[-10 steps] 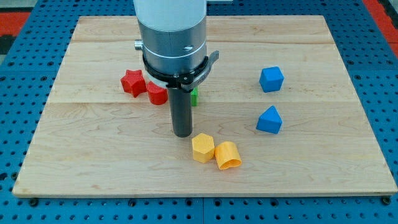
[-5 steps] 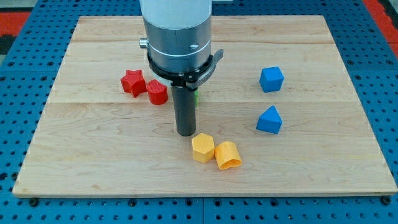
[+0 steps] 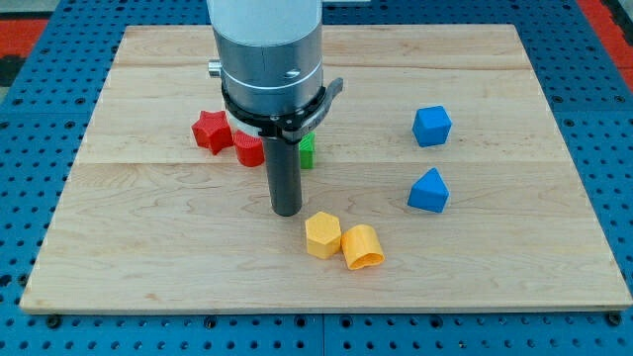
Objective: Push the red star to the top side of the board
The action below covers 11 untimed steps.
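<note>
The red star (image 3: 210, 131) lies on the wooden board (image 3: 148, 237) at the view's centre left. A second red block (image 3: 247, 150), partly hidden by the arm, touches its lower right side. My tip (image 3: 287, 211) rests on the board below and to the right of both red blocks, apart from them, and just above-left of a yellow block (image 3: 322, 235). A green block (image 3: 308, 151) peeks out behind the rod on its right.
A second yellow block (image 3: 363, 247) touches the first one's right side. A blue cube (image 3: 431, 126) and a blue wedge-like block (image 3: 428, 191) sit at the view's right. The arm's wide grey body (image 3: 267, 59) hides the board's upper middle.
My tip drifted slightly right, then came back left, ending a little left of where it began. The green block shows more now. No block has moved.
</note>
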Motion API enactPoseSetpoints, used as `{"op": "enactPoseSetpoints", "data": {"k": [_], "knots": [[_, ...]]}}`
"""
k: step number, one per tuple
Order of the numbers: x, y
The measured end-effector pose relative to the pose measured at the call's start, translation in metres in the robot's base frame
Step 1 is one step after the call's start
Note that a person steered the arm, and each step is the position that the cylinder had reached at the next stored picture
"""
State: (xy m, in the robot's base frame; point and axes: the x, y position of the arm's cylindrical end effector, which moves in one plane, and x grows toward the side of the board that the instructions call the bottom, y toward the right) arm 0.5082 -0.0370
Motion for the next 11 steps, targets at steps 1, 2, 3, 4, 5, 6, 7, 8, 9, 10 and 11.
{"op": "enactPoseSetpoints", "data": {"k": [1, 2, 3, 4, 5, 6, 7, 8, 9, 10, 11], "knots": [[-0.014, 0.0], [-0.034, -0.016], [-0.048, -0.011], [-0.05, -0.052], [-0.068, -0.085], [-0.093, -0.114], [-0.109, -0.132], [-0.121, -0.112], [-0.154, -0.091], [-0.192, -0.022], [-0.192, 0.038]]}}
